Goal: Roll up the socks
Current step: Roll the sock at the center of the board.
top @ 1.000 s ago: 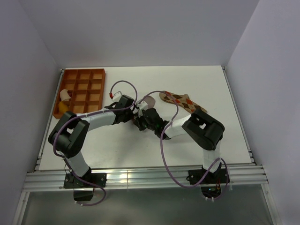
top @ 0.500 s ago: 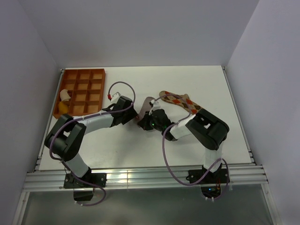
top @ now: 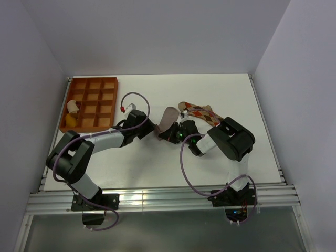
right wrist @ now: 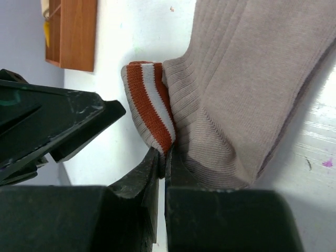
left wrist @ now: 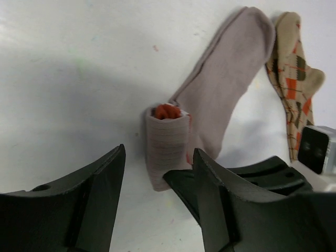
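The grey-brown sock (left wrist: pixel 226 89) lies on the white table, its red-and-white striped cuff end rolled into a short tube (left wrist: pixel 167 144). My right gripper (right wrist: pixel 163 153) is shut on the striped cuff (right wrist: pixel 152 105) at the edge of that roll. Just left of the roll, my left gripper (left wrist: pixel 157 176) stands open and touches nothing. Beside the grey sock to the right lies the tan argyle sock (left wrist: pixel 294 79), flat. From above, the grey sock (top: pixel 169 116) sits between the two gripper tips, with the argyle sock (top: pixel 202 112) behind the right arm.
An orange compartment tray (top: pixel 92 102) stands at the back left, with a white item (top: pixel 72 107) and a yellow one (top: pixel 70 121) in its left cells. Both forearms meet near the table's middle. White walls close in the table's sides and back.
My left gripper has opened and let go of the roll. The right gripper has carried the cuff end a little to the right.
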You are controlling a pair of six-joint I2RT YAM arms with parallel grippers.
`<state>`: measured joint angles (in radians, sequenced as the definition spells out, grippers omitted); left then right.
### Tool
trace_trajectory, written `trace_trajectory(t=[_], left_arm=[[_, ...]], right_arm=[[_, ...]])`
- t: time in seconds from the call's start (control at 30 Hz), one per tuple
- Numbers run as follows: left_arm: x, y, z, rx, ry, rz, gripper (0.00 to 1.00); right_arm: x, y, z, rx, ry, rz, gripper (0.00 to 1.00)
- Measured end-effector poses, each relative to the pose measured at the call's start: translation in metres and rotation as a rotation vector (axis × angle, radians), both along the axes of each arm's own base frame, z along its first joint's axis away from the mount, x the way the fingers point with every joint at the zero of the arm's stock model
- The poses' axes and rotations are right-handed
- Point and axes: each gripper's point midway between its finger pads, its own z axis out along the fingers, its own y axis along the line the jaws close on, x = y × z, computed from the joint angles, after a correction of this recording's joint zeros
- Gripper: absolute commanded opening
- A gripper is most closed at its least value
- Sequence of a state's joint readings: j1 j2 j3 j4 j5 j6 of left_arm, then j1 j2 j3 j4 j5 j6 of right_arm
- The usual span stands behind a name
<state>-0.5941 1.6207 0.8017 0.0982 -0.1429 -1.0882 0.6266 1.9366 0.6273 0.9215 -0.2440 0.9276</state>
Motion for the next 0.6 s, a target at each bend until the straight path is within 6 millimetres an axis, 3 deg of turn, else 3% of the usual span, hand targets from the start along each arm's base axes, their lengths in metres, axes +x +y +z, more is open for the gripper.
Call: trace_trajectory(t=[0.23,0.4,0.6], left_arm=[[0.007,-0.011,-0.006,-0.027,-0.02,-0.03,0.55],[0.008,-0.009,-0.02,-0.007,-0.003,-0.032,0.54],[0.016,-0.004,-0.019,-0.032,-0.028,-0.028,0.54]], right_arm=[[0.0,0.001,-0.002,0.045,0.053,0.009,0.0],[0.001,0.006,-0.002,0.069,0.067,0.023,0.0],[0.001,0.006,-0.003,0.082,0.074,0.028,0.0]])
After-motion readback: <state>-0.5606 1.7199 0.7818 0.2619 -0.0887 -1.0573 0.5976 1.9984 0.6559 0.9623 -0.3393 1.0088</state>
